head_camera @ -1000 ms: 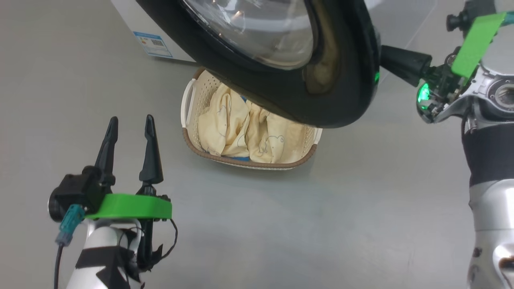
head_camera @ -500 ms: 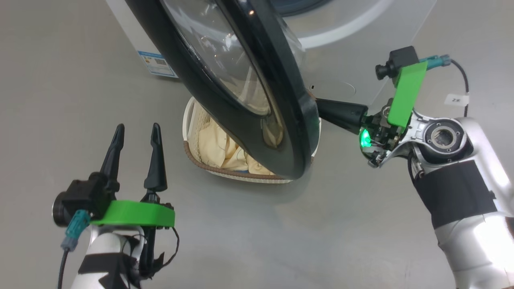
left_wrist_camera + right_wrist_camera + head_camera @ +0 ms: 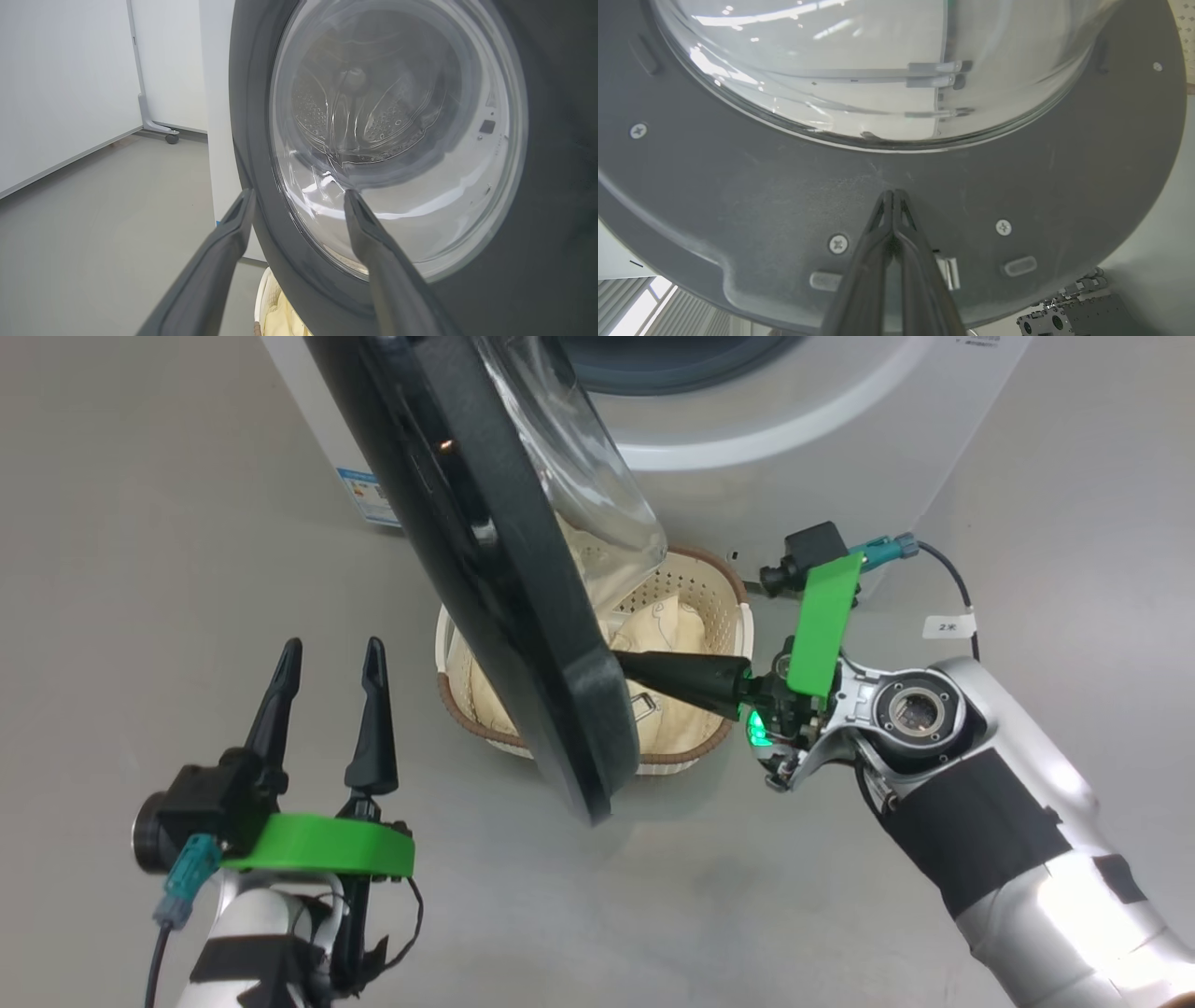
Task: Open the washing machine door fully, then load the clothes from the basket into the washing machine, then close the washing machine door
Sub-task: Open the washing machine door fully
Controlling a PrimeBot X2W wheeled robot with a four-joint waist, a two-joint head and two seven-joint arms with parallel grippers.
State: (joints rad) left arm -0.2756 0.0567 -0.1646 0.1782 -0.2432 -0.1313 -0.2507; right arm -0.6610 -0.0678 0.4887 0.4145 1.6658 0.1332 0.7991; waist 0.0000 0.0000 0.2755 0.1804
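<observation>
We are on the door-opening step: our right pincer [image 3: 624, 663], shut and empty, presses on the inner face of the half-open washing machine door [image 3: 504, 597] over the basket [image 3: 743, 623], our left pincer [image 3: 332, 644] gapes empty, and next we must push the door wider.

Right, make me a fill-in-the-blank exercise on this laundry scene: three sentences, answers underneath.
1. The right gripper, its fingers ____, has its tip against the inner side of the door.
2. The left gripper is ____ and holds nothing.
3. The clothes lie in the ____ on the floor before the washing machine.
Missing words: shut; open; basket.
</observation>
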